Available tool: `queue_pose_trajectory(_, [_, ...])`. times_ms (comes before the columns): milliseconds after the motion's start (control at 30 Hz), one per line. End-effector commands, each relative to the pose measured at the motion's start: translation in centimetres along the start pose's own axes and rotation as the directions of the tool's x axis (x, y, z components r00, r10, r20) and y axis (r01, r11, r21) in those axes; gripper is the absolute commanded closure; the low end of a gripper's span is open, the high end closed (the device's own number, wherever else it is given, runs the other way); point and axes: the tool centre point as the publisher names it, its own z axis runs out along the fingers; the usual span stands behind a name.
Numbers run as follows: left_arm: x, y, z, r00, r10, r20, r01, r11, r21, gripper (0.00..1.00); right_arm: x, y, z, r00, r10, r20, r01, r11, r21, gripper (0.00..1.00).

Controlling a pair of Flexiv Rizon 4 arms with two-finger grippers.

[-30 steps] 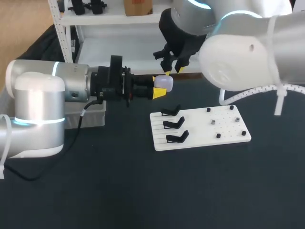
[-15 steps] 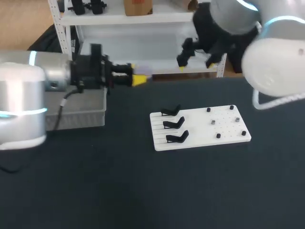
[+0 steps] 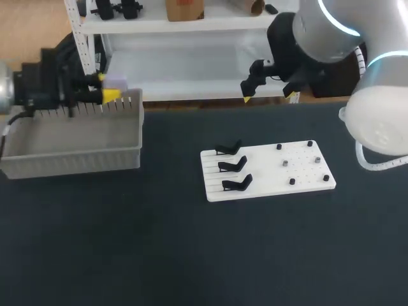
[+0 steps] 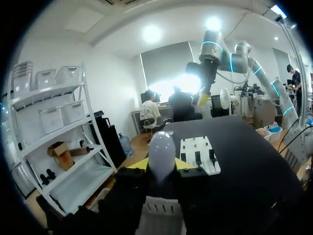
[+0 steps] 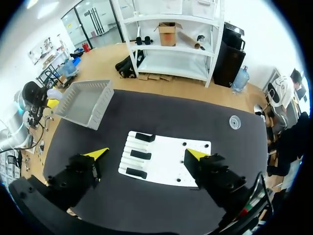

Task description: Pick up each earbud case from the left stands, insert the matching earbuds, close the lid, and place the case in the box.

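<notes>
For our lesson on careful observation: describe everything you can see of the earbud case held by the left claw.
The earbud case is a small, smooth, egg-shaped shell, white with a faint lilac tint, and looks like glossy plastic. No open lid or seam shows, so it appears closed. The left claw is shut on it, its two yellow tips pressing from opposite sides, and the rounded end sticks out past them. The case hangs in the air over the far rim of the grey box. Only the claw touches it.
</notes>
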Motion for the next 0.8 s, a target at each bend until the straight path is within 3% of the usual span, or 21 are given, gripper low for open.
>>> queue_pose_trajectory(33, [3.4,1.7,-1.9,0.999,-0.036,-0.013,0.036,0.999,0.030,1.00,0.3,0.0,-0.1,1.000,0.002,0.018,-0.002,1.000,0.004,0.00])
queue_pose_trajectory(167, [6.6,2.4,-1.9,0.989,-0.091,-0.115,0.097,0.994,0.044,1.00,0.3,0.0,-0.1,1.000,0.002,0.018,-0.002,1.000,0.004,0.00])
queue_pose_trajectory(333, [9.9,2.7,-1.6,0.975,-0.156,-0.159,0.157,0.988,-0.007,1.00,0.3,0.0,-0.1,1.000,0.002,0.018,-0.002,1.000,0.004,0.00])
queue_pose_trajectory(467, [12.4,2.8,-1.3,0.943,-0.208,-0.261,0.209,0.978,-0.026,1.00,0.3,0.0,-0.1,1.000,0.002,0.018,-0.002,1.000,0.004,0.00])
queue_pose_trajectory(700, [16.1,1.8,-0.9,0.928,-0.284,-0.240,0.278,0.959,-0.059,1.00,0.3,0.0,-0.1,1.000,0.002,0.018,-0.002,1.000,0.004,0.00])
queue_pose_trajectory(800, [16.8,1.8,-1.0,0.921,-0.306,-0.243,0.301,0.952,-0.058,1.00,0.3,0.0,-0.1,1.000,0.002,0.018,-0.002,1.000,0.004,0.00])
